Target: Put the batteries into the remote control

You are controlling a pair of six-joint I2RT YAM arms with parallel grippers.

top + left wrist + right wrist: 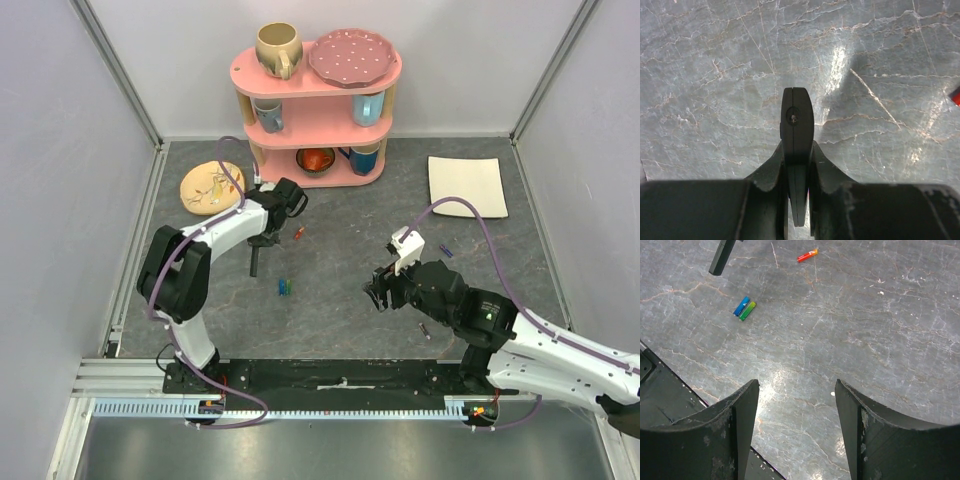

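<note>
Left arm (215, 232): elbow bent high at the 9 o'clock side, forearm reaching toward 1 o'clock, wrist turned down. Left fingers (771, 174) are clamped tight on the remote control (796, 125), a slim black bar. It is held slanted under the wrist, nearer level than upright, free end pointing toward 6 o'clock; can't tell if it touches. The remote sits at about 9 o'clock from the surface centre.

Right arm (540, 335): low, stretched from 5 o'clock toward 10 o'clock, wrist near centre. Right fingers (742, 415) are spread apart, nothing between them, over bare surface.

Blue battery (741, 305) and green battery (747, 310) lie side by side, touching, at 5 o'clock of the remote, between the two arms. Red-orange battery (807, 256) lies at 2 o'clock of the remote, near it. Purple battery (446, 252) lies at 2 o'clock of the right wrist. A small dark battery (424, 329) is just beside the right arm, at its 6 o'clock.
</note>
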